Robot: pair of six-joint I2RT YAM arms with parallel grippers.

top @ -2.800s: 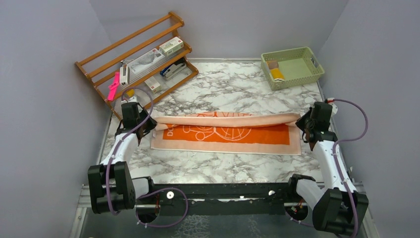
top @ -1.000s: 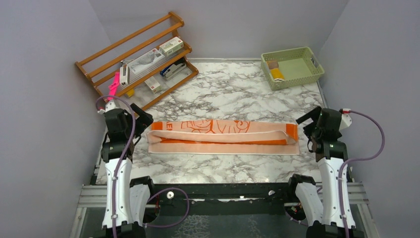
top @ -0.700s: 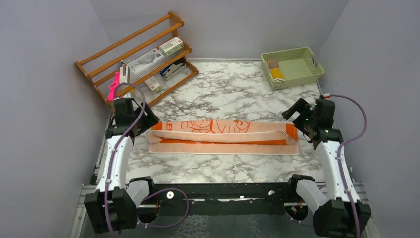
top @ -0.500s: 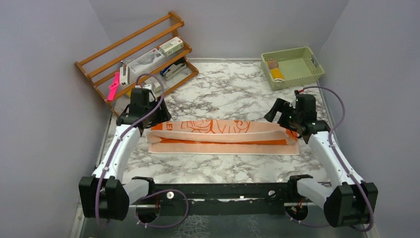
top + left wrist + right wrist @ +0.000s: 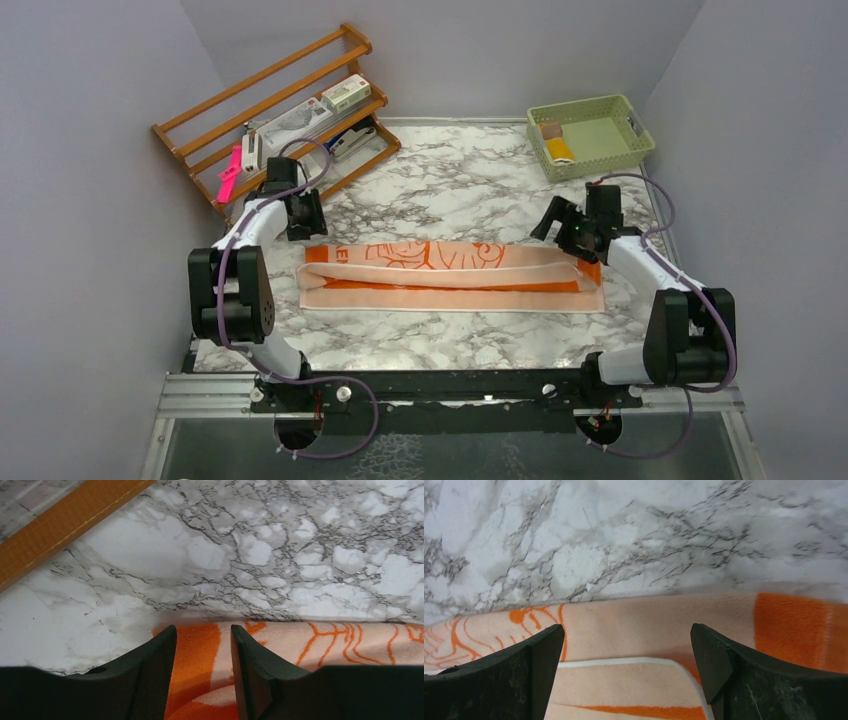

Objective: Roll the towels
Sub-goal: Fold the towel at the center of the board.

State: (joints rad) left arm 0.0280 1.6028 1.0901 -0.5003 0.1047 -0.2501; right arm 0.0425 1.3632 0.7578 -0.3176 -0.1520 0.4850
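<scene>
Orange printed towel [image 5: 450,270] in top view lay folded long on marble table [image 5: 450,180] | left wrist: left gripper [image 5: 204,632] stood half open over its corner, no hold seen; could catch one layer only | right wrist: right gripper [image 5: 626,630] was wide, empty; roll could skew

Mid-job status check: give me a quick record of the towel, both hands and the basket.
towel: orange and peach, folded into a long strip across the table
left hand: over its far left corner, jaws part open, gap visible
right hand: over its far right end, jaws wide open
basket: green, far right, holds a yellow roll
</scene>
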